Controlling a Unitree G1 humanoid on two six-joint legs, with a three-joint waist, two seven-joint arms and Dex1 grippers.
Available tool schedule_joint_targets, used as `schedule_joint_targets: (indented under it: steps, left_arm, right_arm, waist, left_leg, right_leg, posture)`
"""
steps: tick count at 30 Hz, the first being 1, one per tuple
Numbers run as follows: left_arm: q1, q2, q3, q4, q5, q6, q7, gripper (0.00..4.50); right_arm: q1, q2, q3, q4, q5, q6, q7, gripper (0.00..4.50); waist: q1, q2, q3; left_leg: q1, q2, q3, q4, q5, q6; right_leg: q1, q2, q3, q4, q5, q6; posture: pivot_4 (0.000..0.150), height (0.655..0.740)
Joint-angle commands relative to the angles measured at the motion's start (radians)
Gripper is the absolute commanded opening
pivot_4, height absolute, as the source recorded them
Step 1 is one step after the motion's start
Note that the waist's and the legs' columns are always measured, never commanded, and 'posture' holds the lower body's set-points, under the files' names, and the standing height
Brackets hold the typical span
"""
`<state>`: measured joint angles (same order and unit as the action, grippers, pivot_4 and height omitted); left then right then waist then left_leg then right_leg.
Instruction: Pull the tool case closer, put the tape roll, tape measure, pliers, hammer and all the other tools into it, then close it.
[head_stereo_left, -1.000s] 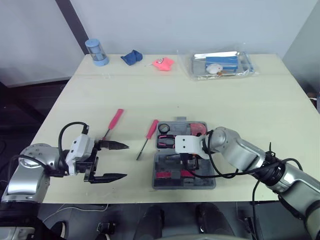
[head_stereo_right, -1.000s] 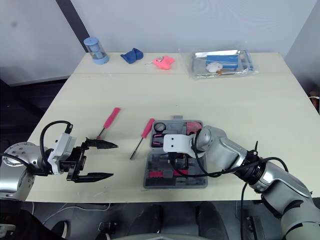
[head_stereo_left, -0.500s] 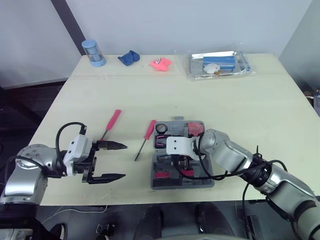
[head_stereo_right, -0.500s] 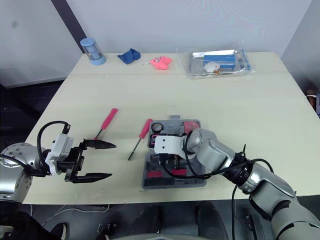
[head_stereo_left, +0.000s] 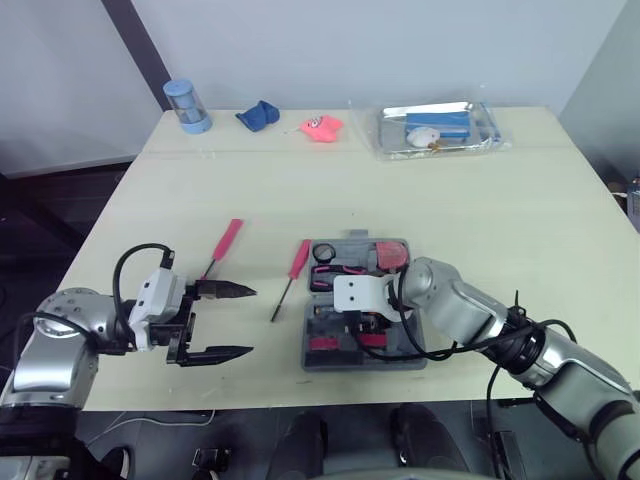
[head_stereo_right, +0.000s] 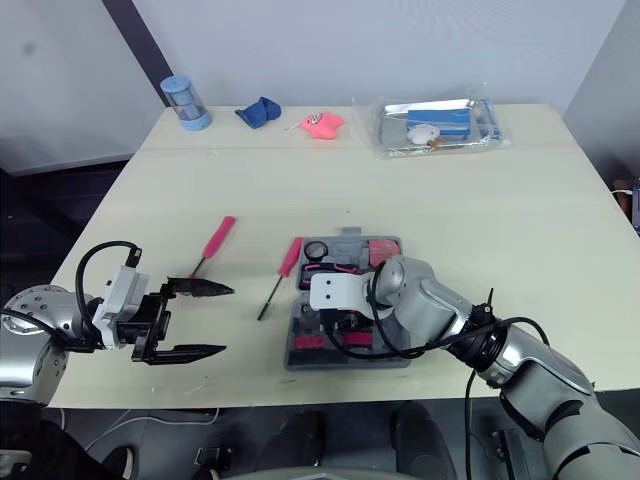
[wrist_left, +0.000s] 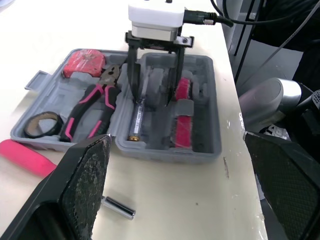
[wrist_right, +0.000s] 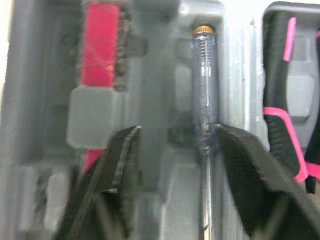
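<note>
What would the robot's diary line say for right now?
right gripper: open, over clear screwdriver in tool case | left gripper: open, holding nothing | pink screwdrivers: outside case

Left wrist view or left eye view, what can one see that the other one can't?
Left wrist view: the clear-handled screwdriver lying in the tool case, between the open right gripper's fingers. Left eye view: the pink screwdriver by the left gripper, plus the blue cup, blue cloth, pink toy and bagged tray along the table's far edge. Both: the case, the right gripper, the pliers, the red tape measure and the other pink screwdriver beside the case.
</note>
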<state>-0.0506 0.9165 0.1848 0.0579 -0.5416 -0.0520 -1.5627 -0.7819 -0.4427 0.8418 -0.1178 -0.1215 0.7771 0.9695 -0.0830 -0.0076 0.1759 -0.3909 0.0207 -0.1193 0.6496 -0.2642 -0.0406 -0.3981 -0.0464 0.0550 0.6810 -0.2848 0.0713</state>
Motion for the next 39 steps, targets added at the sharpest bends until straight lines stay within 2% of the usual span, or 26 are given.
schedule_joint_targets:
  steps: [1, 7, 10, 12, 13, 16, 17, 27, 39]
  left_arm:
    - [0.007, -0.002, 0.011, -0.01, -0.004, -0.013, -0.017, 4.5]
    - [-0.002, -0.012, 0.007, -0.009, -0.003, -0.01, -0.012, 4.5]
    - [-0.01, -0.017, 0.007, -0.002, -0.004, -0.008, -0.011, 4.5]
    - [-0.013, -0.018, 0.008, 0.002, -0.003, -0.009, -0.012, 4.5]
    - [-0.013, -0.019, 0.009, 0.004, -0.002, -0.009, -0.012, 4.5]
    - [-0.017, -0.021, 0.01, 0.008, -0.003, -0.008, -0.01, 4.5]
    - [-0.016, -0.022, 0.011, 0.008, -0.003, -0.008, -0.01, 4.5]
    - [-0.018, -0.029, 0.014, 0.019, 0.001, -0.009, -0.006, 4.5]
    - [-0.01, -0.027, 0.017, 0.017, 0.003, -0.012, -0.007, 4.5]
  right_arm:
    - [-0.01, -0.031, -0.075, -0.029, -0.014, -0.023, -0.005, 2.49]
    - [-0.014, -0.025, -0.128, -0.062, -0.001, -0.015, -0.004, 2.49]
    - [0.003, 0.024, -0.209, -0.073, 0.066, -0.011, -0.009, 2.49]
    - [0.024, 0.042, -0.246, -0.067, 0.088, -0.028, -0.02, 1.94]
    - [0.036, 0.045, -0.258, -0.062, 0.096, -0.044, -0.023, 1.82]
    - [0.09, 0.052, -0.289, -0.032, 0.124, -0.138, -0.02, 0.18]
    - [0.105, 0.052, -0.296, -0.021, 0.129, -0.171, -0.017, 0.03]
    - [0.188, 0.083, -0.312, 0.146, 0.134, -0.4, -0.014, 0.03]
    - [0.216, 0.082, -0.28, 0.349, 0.05, -0.463, -0.027, 0.03]
  waist:
    - [0.001, 0.0, 0.0]
    - [0.002, 0.0, 0.0]
    - [-0.002, 0.0, 0.0]
    - [-0.001, 0.0, 0.0]
    - [0.0, 0.0, 0.0]
    - [0.009, 0.0, 0.0]
    - [0.012, 0.0, 0.0]
    - [0.013, 0.0, 0.0]
    - [0.011, 0.0, 0.0]
  left_leg:
    - [0.0, 0.0, 0.0, 0.0, 0.0, 0.0]
    - [0.0, 0.0, 0.0, 0.0, 0.0, 0.0]
    - [0.0, 0.0, 0.0, 0.0, 0.0, 0.0]
    - [0.0, 0.0, 0.0, 0.0, 0.0, 0.0]
    - [0.0, 0.0, 0.0, 0.0, 0.0, 0.0]
    - [-0.001, 0.0, 0.0, 0.0, 0.0, 0.0]
    - [-0.001, 0.0, 0.0, 0.0, 0.0, 0.0]
    - [0.0, 0.0, 0.0, 0.0, 0.0, 0.0]
    - [0.0, 0.0, 0.001, 0.0, 0.0, 0.0]
  right_leg:
    - [0.0, 0.0, 0.0, 0.0, 0.0, 0.0]
    - [0.0, 0.0, 0.0, -0.001, 0.0, 0.0]
    - [0.0, 0.0, 0.0, -0.001, 0.0, 0.0]
    - [0.0, 0.0, 0.0, 0.0, 0.0, 0.0]
    - [0.0, 0.0, 0.0, -0.001, 0.0, 0.0]
    - [0.0, 0.0, 0.0, -0.001, 0.0, 0.0]
    - [0.0, 0.0, 0.0, -0.001, 0.0, 0.0]
    - [0.0, 0.0, 0.0, -0.001, 0.0, 0.0]
    - [0.0, 0.0, 0.0, -0.001, 0.0, 0.0]
  posture:
    - [0.15, 0.74]
    - [0.15, 0.74]
    - [0.15, 0.74]
    - [0.15, 0.74]
    - [0.15, 0.74]
    - [0.15, 0.74]
    - [0.15, 0.74]
    - [0.15, 0.74]
    - [0.15, 0.74]
